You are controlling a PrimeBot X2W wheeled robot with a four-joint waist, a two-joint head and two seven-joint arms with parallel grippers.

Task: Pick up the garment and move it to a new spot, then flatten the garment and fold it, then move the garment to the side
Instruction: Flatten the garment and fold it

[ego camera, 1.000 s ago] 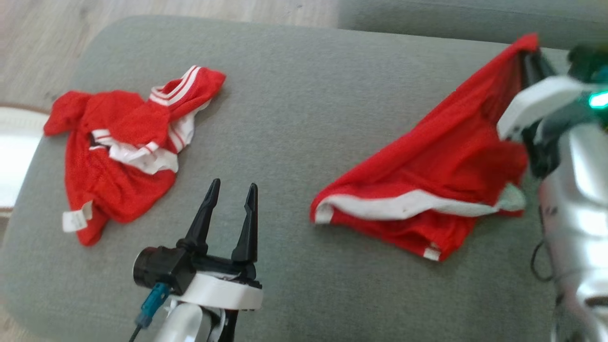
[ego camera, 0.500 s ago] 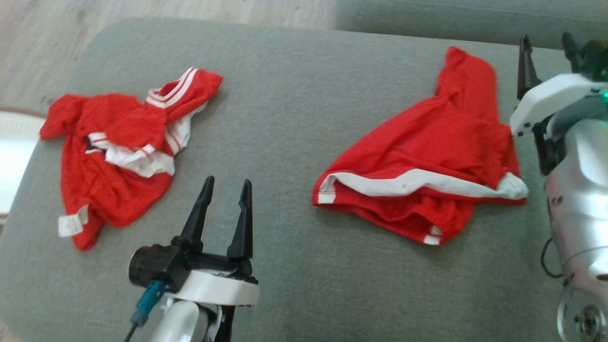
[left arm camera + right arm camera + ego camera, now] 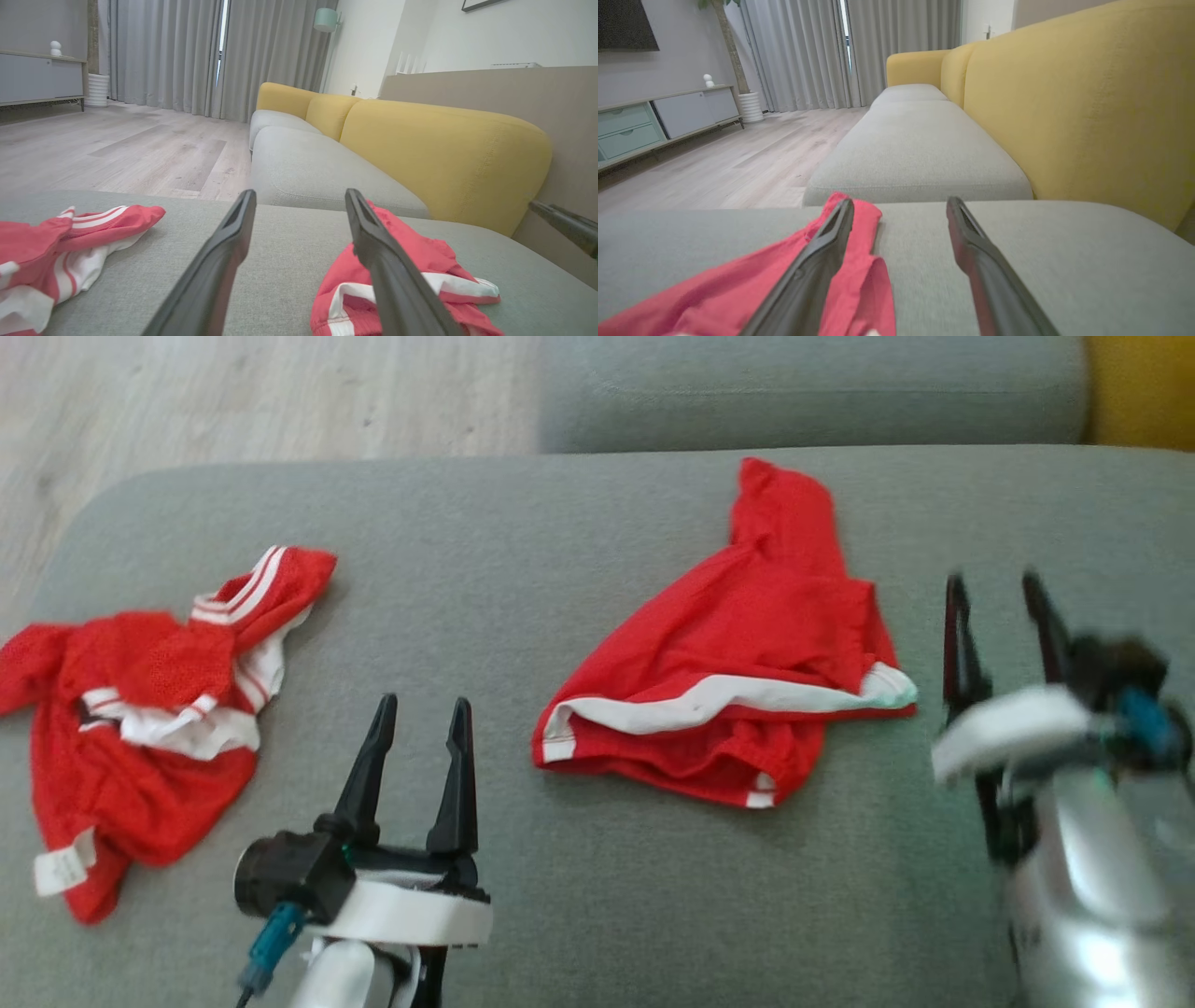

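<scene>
The jaws are wide apart and empty on the left gripper [image 3: 422,703] and the right gripper [image 3: 991,581]. The red garment [image 3: 738,700] lies crumpled mid-seat [image 3: 560,541], nearer the back edge. To flatten it, grab two corners and pull gently.

A grey sofa seat [image 3: 597,523] is backed by yellow cushions [image 3: 444,149]; beyond, wooden flooring [image 3: 117,149], grey curtains [image 3: 808,51] and a low sideboard [image 3: 668,116] are seen.

- Cushion [image 3: 597,896]: plain grey.
- Garment [image 3: 738,663] near its middle: red, with a white band.
- Second garment [image 3: 140,737] at its left edge: red, white stripes, perhaps mesh.
</scene>
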